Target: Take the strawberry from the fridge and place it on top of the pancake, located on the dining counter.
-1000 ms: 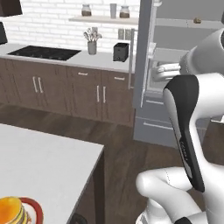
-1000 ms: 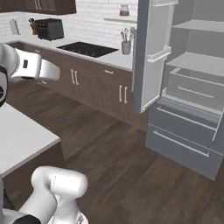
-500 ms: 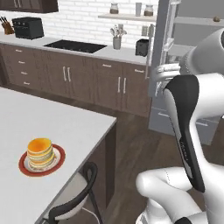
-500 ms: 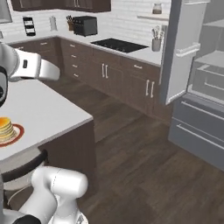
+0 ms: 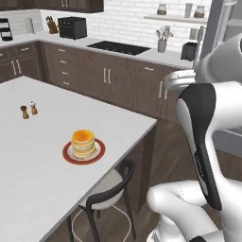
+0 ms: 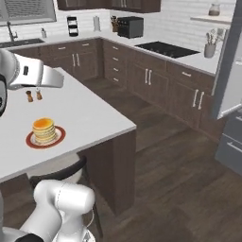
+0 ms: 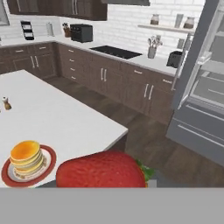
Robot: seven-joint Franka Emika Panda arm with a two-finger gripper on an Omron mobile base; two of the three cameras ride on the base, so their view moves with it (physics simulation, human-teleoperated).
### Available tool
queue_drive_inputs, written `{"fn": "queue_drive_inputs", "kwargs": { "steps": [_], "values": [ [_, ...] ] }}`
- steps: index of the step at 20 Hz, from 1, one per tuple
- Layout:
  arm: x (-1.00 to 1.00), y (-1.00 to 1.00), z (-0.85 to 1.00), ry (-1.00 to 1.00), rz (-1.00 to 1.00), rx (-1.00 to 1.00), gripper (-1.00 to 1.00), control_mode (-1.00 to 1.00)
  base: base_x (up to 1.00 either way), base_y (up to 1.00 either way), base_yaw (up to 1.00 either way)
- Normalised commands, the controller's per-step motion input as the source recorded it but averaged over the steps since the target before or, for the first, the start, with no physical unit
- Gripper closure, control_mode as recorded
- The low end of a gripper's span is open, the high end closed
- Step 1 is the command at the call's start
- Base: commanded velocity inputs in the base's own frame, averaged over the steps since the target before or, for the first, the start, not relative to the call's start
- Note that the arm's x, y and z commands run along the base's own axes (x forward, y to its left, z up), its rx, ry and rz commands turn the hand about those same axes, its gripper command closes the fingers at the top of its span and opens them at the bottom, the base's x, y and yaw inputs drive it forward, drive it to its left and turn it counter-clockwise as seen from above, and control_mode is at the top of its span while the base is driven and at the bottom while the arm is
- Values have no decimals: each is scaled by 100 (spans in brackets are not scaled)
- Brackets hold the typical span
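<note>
Red strawberry [image 7: 101, 169] sits clamped in my claw, up close at the hand view's bottom. I should carry it level toward the pancake [image 7: 26, 158] near the dining counter's [image 7: 65, 122] front edge, centre above the stack, then lower gently.

Dark wood floor [image 6: 179, 160] at lower right, brown cabinets [image 5: 118, 80] and white brick wall [image 5: 127, 23] across the top, black cooktop [image 6: 168, 48] upper centre

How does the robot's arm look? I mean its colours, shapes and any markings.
The arm has glossy white, rounded shells. A long black strip with small pale markings runs down its big upright link. At the base the shells turn into bulbous white joints. No loose cables show.
</note>
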Motion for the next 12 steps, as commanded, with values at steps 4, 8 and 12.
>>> {"fn": "queue_drive_inputs", "kwargs": {
  "steps": [4, 8, 12],
  "values": [
    [0, 0, 0, 0, 0, 0, 100, 100, 62, 0, 28],
    [0, 0, 0, 0, 0, 0, 100, 100, 64, 0, 28],
    [0, 0, 0, 0, 0, 0, 100, 100, 78, 22, 40]
  ]
}}
